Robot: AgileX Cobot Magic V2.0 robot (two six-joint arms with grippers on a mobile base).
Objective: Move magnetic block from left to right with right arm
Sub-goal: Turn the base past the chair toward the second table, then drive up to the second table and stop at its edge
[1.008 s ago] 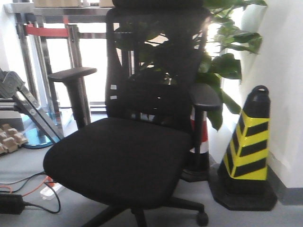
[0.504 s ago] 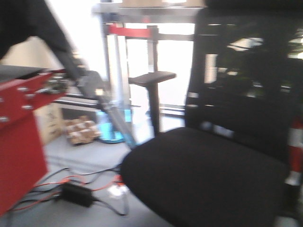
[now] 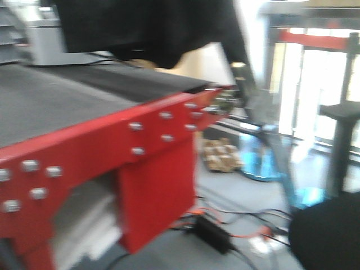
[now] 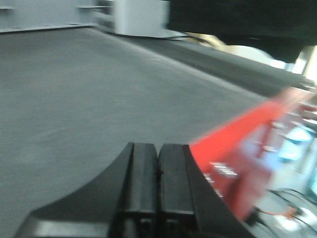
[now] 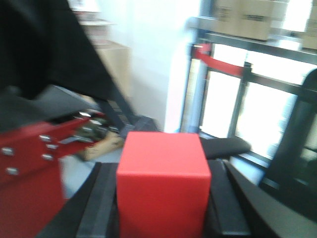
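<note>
red and sharp-edged, the magnetic block [image 5: 161,186] sits clamped between the two black fingers [image 5: 101,203] of the right gripper [image 5: 162,218] and fills the whole gap between them. behind it, out of focus, are bright windows [image 5: 257,109] and a stretch of red frame at the left. the left gripper [image 4: 158,191] has its fingers pressed flat together with nothing between them, hanging low over the dark grey table top [image 4: 74,99] near its red edge. the front view is smeared with blur: the red table frame [image 3: 152,152] studded with silver bolts, a black mass [image 3: 152,28] above the top that cannot be made out, and a black power brick [image 3: 212,233] with cables on the floor.
</note>
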